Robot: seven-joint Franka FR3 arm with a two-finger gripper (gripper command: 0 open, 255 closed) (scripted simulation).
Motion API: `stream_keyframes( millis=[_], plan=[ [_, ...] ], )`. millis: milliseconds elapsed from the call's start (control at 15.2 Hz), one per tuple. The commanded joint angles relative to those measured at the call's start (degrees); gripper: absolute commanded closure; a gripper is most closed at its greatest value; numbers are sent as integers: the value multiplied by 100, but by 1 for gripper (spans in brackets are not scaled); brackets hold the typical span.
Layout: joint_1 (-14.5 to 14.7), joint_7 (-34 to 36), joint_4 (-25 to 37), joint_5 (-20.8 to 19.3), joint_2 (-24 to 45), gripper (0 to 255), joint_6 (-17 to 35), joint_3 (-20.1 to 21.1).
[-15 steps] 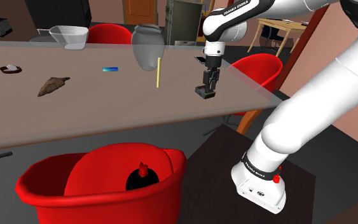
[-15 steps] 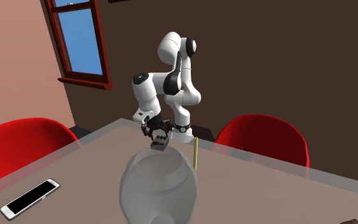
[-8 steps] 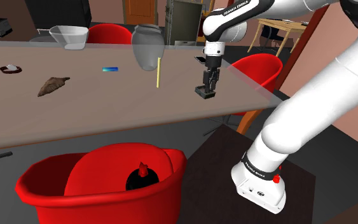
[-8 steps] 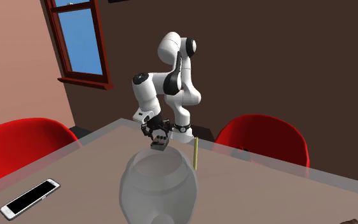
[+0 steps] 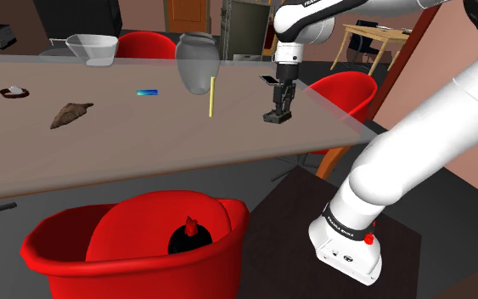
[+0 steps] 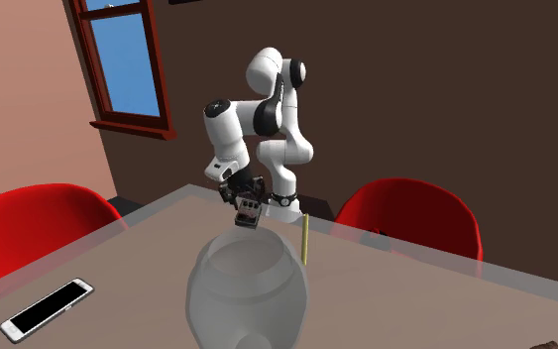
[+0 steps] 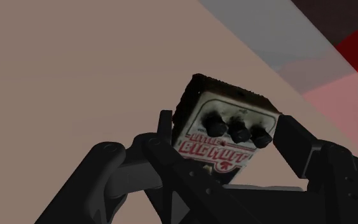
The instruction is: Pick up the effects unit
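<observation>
Gripper: the black two-finger gripper (image 5: 278,104) (image 6: 244,201) (image 7: 228,127) hangs from the white arm (image 5: 415,127) and points down at the table. Its two fingers are pressed against opposite sides of the effects unit, pinching it.
Effects unit: we see a small box (image 5: 273,116) (image 6: 248,214) (image 7: 227,130) with a pale face, dark scuffed edges, three black knobs in a row and red lettering below them. It sits tilted between the fingers, over the table near the edge at the shoulder view's right. We cannot tell whether its lower end touches the surface.
Table: a long grey-brown top (image 5: 101,149) (image 6: 395,297) with a paler strip along its edge.
Vase: a translucent grey vase (image 5: 198,62) (image 6: 247,292) stands on the table. In the second exterior view it is in the foreground, in front of the gripper.
Stick: a thin yellow stick (image 5: 212,96) (image 6: 305,241) lies between the vase and the effects unit, apart from both.
Phone: a white-rimmed phone with a black screen (image 6: 47,307) lies flat near the second exterior view's lower left.
Other table items: we note a blue card (image 5: 148,92), a brown lump (image 5: 70,114) and a clear bowl (image 5: 92,48), all well apart from the gripper.
Floor: a red chair (image 5: 135,246) stands beside the dark stand (image 5: 300,212).
</observation>
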Motion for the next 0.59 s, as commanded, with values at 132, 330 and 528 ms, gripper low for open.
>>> stream_keyframes(
  millis=[132,330,528],
  plan=[
    [4,49,216,-11,-128,255,-341,38],
    [6,72,395,-15,-190,255,-580,59],
    [8,80,466,-15,-211,255,-671,67]
  ],
)
